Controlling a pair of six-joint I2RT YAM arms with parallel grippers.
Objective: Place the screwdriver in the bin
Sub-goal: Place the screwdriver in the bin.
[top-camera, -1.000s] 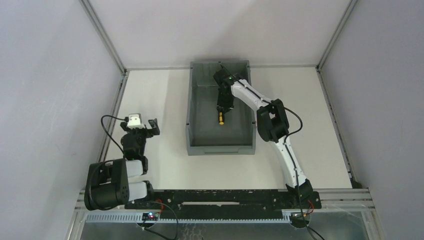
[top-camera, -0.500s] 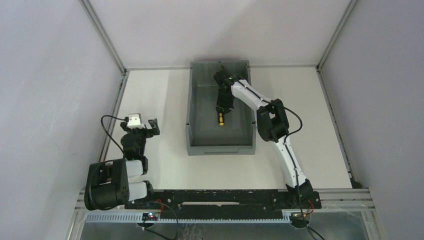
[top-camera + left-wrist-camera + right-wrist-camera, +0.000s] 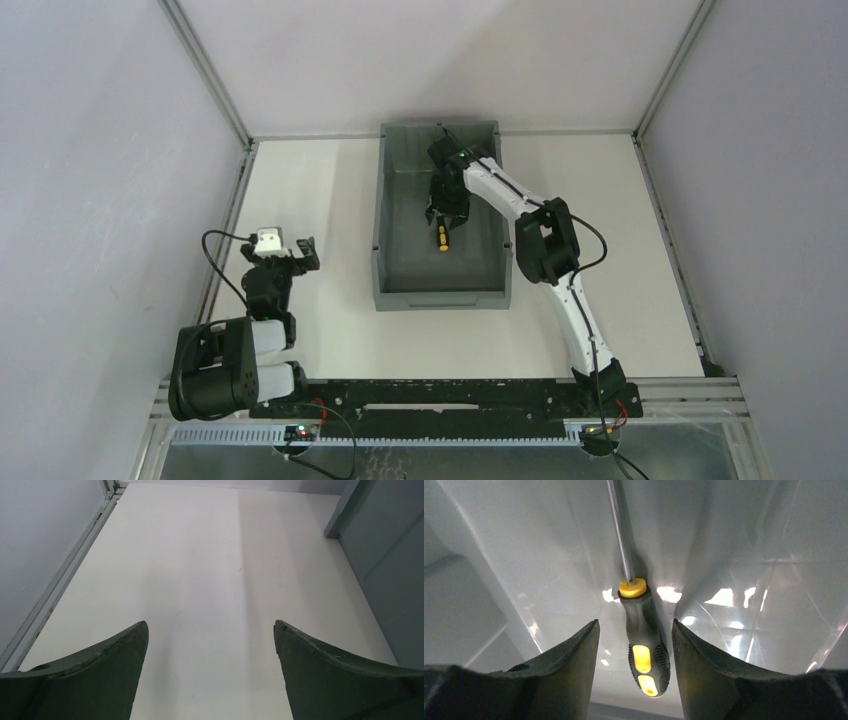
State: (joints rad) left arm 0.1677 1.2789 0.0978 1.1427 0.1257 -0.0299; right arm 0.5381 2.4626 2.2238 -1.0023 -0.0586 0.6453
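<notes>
The white table (image 3: 320, 200) fills the middle of the top view, walled in by pale panels on three sides. The grey bin (image 3: 378, 235) stands at upper centre of that view against the back edge, its lower front lip facing the bottom of the frame. In the left wrist view a grey wall of it shows along the right edge.

The right arm (image 3: 560, 290) rises from its base at lower right and reaches diagonally up and left over the bin's right wall, then bends down inside. The left arm (image 3: 235, 365) sits folded at lower left, well apart from the bin.

The left gripper (image 3: 211, 624) hangs over bare table at centre left of the top view, its two dark fingers spread wide with nothing between them.

The right gripper (image 3: 635, 622) points down into the bin, just above centre. Its jaws stand partly parted, one finger on each side of the handle, with a clear gap on the left side and a thinner one on the right; they do not clamp it.

The screwdriver (image 3: 644, 650) lies on the bin's floor near the middle, yellow-and-black handle toward the bottom of the right wrist view, thin shaft running up to the top edge
</notes>
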